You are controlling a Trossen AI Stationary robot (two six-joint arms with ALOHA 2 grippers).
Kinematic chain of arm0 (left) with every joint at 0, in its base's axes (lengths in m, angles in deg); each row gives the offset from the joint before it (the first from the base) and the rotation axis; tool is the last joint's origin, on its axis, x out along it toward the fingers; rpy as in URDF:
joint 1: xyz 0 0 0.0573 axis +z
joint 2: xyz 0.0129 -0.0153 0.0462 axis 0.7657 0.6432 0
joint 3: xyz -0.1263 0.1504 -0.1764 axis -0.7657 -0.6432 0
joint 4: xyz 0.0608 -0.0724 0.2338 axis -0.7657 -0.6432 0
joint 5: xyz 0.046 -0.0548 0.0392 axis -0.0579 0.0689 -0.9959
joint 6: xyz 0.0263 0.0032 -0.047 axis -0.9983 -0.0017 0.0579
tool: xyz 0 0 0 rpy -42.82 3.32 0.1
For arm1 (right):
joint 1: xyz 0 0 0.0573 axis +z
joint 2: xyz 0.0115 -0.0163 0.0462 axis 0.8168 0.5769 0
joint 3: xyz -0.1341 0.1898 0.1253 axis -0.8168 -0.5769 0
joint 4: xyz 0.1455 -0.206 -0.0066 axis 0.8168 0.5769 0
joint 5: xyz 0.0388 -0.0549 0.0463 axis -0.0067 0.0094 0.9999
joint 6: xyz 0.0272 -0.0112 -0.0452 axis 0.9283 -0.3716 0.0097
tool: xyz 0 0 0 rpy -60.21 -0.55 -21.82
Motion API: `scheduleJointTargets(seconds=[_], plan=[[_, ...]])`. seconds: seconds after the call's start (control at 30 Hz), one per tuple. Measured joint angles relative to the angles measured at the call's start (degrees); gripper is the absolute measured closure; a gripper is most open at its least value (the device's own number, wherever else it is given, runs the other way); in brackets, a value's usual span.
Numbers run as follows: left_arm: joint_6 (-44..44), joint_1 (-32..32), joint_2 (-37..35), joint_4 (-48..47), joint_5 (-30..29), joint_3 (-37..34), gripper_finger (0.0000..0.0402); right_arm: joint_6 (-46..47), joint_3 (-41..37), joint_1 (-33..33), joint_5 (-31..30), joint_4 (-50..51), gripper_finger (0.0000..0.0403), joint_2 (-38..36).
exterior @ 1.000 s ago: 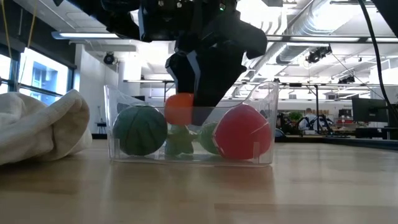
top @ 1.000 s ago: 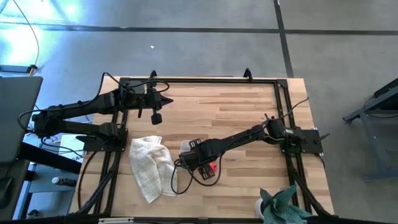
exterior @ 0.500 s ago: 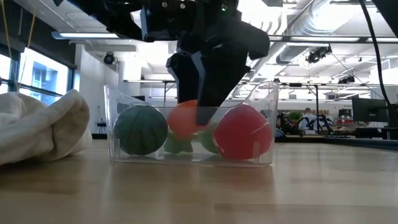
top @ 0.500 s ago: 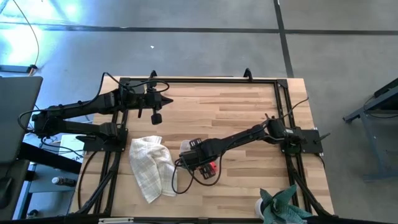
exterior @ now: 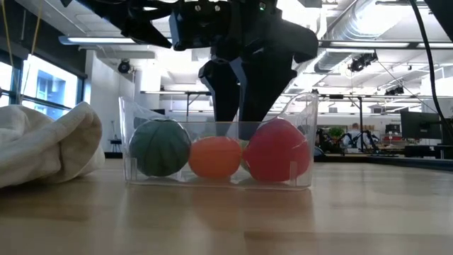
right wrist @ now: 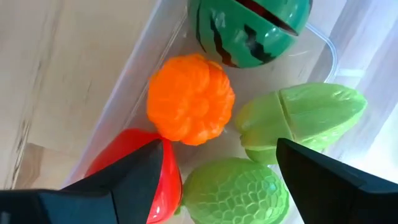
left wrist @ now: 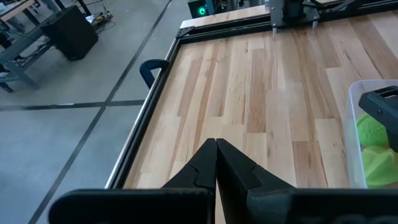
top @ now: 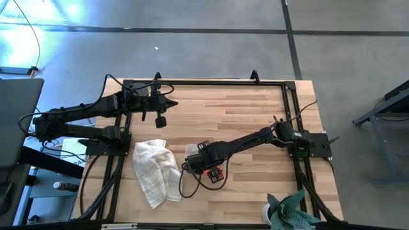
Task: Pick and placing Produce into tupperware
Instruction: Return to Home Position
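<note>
At the far left of the table the left gripper (left wrist: 216, 163) is parked, fingers pressed together on nothing, well apart from the work; it seems simply out of the way. Nearer lies the crumpled white checked cloth (top: 155, 174), just beside the clear tupperware (exterior: 306, 108).

Inside the tupperware, seen from table height, the toy watermelon (exterior: 160, 147) sits at the left, the orange tangerine (exterior: 215, 157) in the middle and the red piece (exterior: 277, 150) at the right, all resting on the bottom. The right wrist view adds a light-green leafy piece (right wrist: 300, 117) and a bumpy light-green piece (right wrist: 233, 190) farther back.

The right gripper (right wrist: 217, 163) hangs directly above them with its fingers spread wide and nothing between them, which suits a drop just finished; a new grasp looks like the next step. At the near right edge stands the teal spiky plant (top: 291, 214), untouched.
</note>
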Motion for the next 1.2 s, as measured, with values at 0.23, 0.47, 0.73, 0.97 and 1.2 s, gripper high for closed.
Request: scheduleJointTargets(seconds=[0.23, 0.47, 0.73, 0.97, 1.2], plan=[[0.0, 0.0, 0.0, 0.0, 0.0, 0.0, 0.0401, 0.0, 0.0, 1.3, 0.0, 0.1, 0.0098, -0.1], [0.0, 0.0, 0.0, 0.0, 0.0, 0.0, 0.0401, 0.0, 0.1, 2.5, -0.5, 0.7, 0.0112, -0.8], [0.0, 0.0, 0.0, 0.0, 0.0, 0.0, 0.0401, 1.3, 0.2, 1.9, -1.9, 1.1, 0.0154, -5.1], [0.0, 0.0, 0.0, 0.0, 0.0, 0.0, 0.0401, 5.1, 0.2, 1.8, -2.7, 7.0, 0.0205, -10.9], [0.0, 0.0, 0.0, 0.0, 0.0, 0.0, 0.0401, 9.9, 0.2, 1.8, -4.2, 12.2, 0.0282, -20.5]])
